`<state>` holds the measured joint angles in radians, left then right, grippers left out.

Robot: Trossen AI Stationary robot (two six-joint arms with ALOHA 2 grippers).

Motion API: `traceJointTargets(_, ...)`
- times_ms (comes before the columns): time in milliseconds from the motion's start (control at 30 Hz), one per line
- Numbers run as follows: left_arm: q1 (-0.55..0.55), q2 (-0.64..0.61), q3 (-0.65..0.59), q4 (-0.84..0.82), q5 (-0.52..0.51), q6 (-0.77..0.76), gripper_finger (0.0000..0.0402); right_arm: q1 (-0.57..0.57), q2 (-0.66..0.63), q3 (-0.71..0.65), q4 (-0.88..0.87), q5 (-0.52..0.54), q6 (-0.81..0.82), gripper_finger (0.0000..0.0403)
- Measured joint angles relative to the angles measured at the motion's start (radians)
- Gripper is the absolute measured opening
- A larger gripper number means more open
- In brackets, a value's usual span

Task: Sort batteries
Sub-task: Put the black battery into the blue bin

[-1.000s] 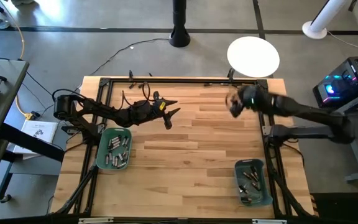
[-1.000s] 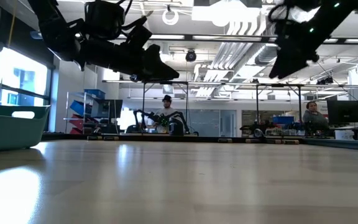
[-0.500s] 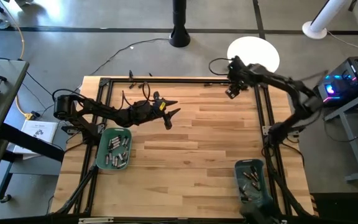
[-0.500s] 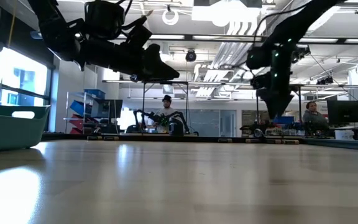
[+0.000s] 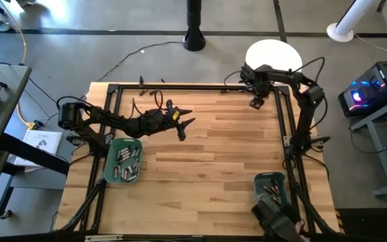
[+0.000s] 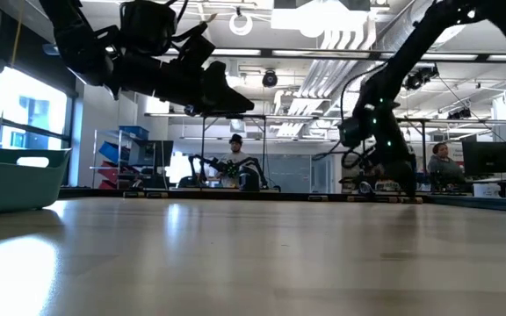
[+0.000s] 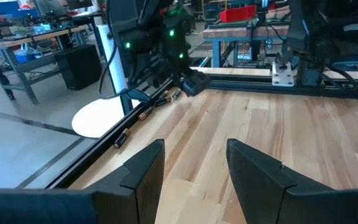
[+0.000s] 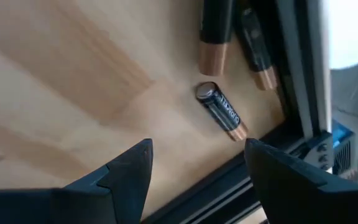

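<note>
Three dark batteries with coppery ends lie loose on the wood by the black frame rail at the table's far right corner: one battery (image 8: pixel 221 112) by itself, two more (image 8: pixel 215 37) beside it. My right gripper (image 8: pixel 197 180) hangs open just above them, pointing steeply down (image 5: pixel 255 102), and touches nothing. The left wrist view shows it too (image 7: pixel 191 81), with batteries (image 7: pixel 173 94) along the rail. My left gripper (image 5: pixel 183 124) waits open and nearly level above the table's middle left (image 7: pixel 194 168). Both teal bins (image 5: pixel 123 161) (image 5: pixel 273 195) hold batteries.
The black frame rail (image 8: pixel 241 180) runs close past the loose batteries. A white round disc (image 5: pixel 274 59) lies on the floor beyond the far right corner. A dark shape I cannot make out sits at the near edge by the right bin (image 5: pixel 274 218). People sit in the room behind (image 6: pixel 235 167).
My right arm has swung over to the far right corner. Its gripper has come down from high above the table to just over the wood and tipped from about level to pointing steeply down. The fingers have stayed open. My left arm has kept still.
</note>
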<state>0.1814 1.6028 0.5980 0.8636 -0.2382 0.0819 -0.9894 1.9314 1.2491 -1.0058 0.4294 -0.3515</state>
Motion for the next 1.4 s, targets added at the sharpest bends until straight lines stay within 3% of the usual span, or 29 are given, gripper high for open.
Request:
traceJointTargets(167,0.000,0.000,0.000,-0.002,0.000,0.000,0.0167,-0.026,0.023,0.000,0.069,0.046,0.008,0.0247)
traceJointTargets(467,0.000,0.000,0.000,-0.002,0.000,0.000,0.0167,-0.034,0.023,0.000,0.074,-0.005,-0.079,0.0245)
traceJointTargets(633,0.000,0.000,0.000,-0.002,0.000,0.000,0.0167,-0.041,0.023,0.000,0.059,-0.069,-0.110,0.0212)
traceJointTargets(933,0.000,0.000,0.000,-0.002,0.000,0.000,0.0167,-0.038,0.023,0.000,0.022,-0.065,-0.128,0.0135)
traceJointTargets(1233,0.000,0.000,0.000,-0.002,0.000,0.000,0.0167,-0.035,0.023,0.026,-0.042,-0.067,-0.127,0.0129)
traceJointTargets(1400,0.001,0.000,0.000,-0.002,0.000,0.000,0.0167,-0.029,0.023,0.076,-0.129,-0.071,-0.040,0.0129)
